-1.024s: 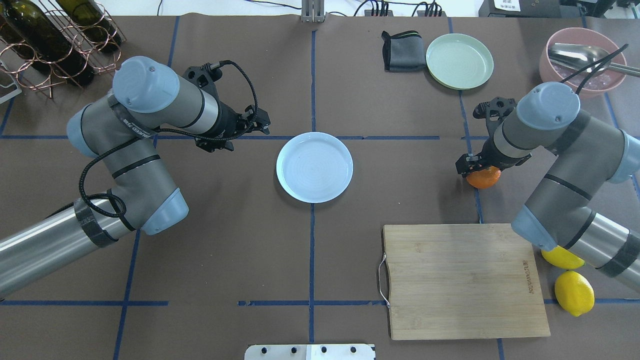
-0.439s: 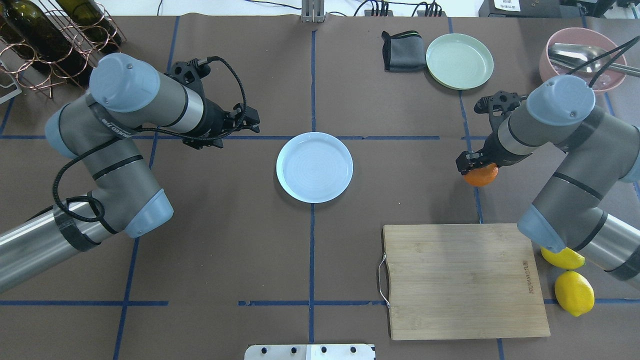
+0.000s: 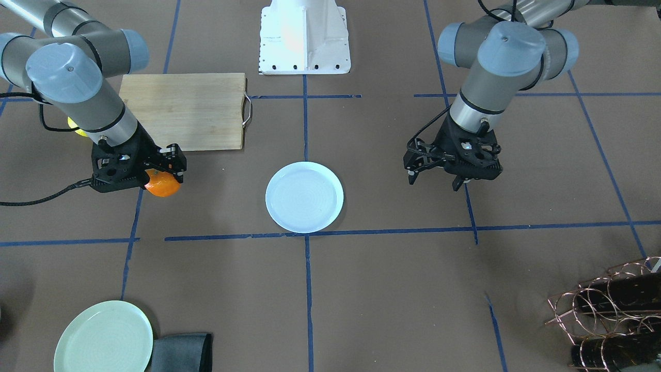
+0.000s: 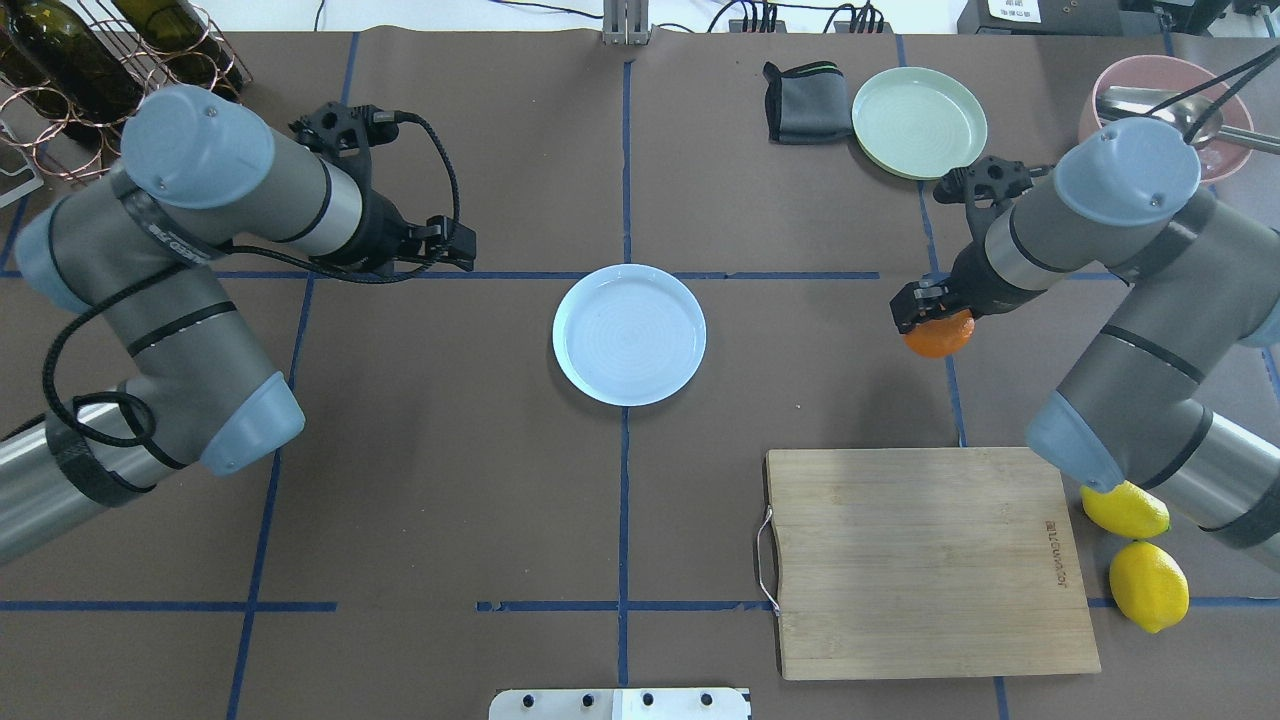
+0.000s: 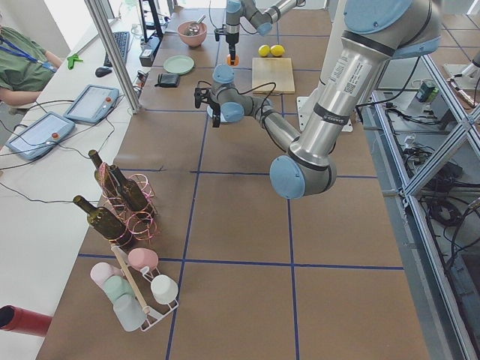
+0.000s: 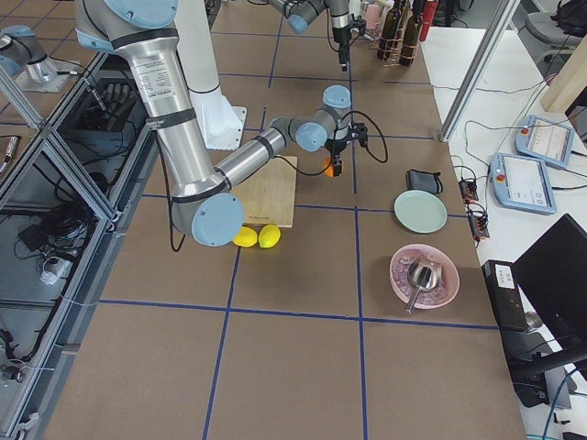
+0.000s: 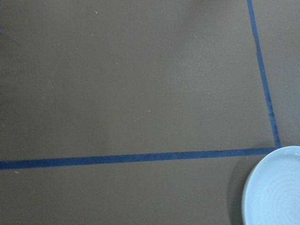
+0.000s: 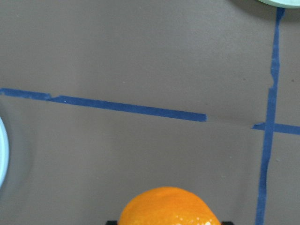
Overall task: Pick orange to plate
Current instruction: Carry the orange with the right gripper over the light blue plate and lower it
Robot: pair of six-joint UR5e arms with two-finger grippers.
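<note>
The orange (image 4: 940, 340) hangs just above the table, right of the plate, with my right gripper (image 4: 930, 316) shut on it. From the front, the orange (image 3: 163, 188) shows under the right gripper (image 3: 160, 174), and it fills the bottom of the right wrist view (image 8: 168, 207). The white, bluish plate (image 4: 629, 334) lies at the table's middle with nothing on it, also seen as the plate (image 3: 304, 196) from the front. My left gripper (image 4: 466, 250) hovers left of the plate, open with nothing in it (image 3: 434, 182). Its wrist view catches the plate's rim (image 7: 274, 187).
A wooden cutting board (image 4: 930, 560) lies near the right front, with two lemons (image 4: 1148, 585) beside it. A pale green plate (image 4: 919, 122), a dark cloth (image 4: 805, 102) and a pink bowl (image 4: 1110, 75) with a spoon sit at the back right. A wine rack (image 4: 100, 70) stands back left.
My right gripper has carried the orange a little left, toward the plate. My left arm has drawn back to the left, away from the plate.
</note>
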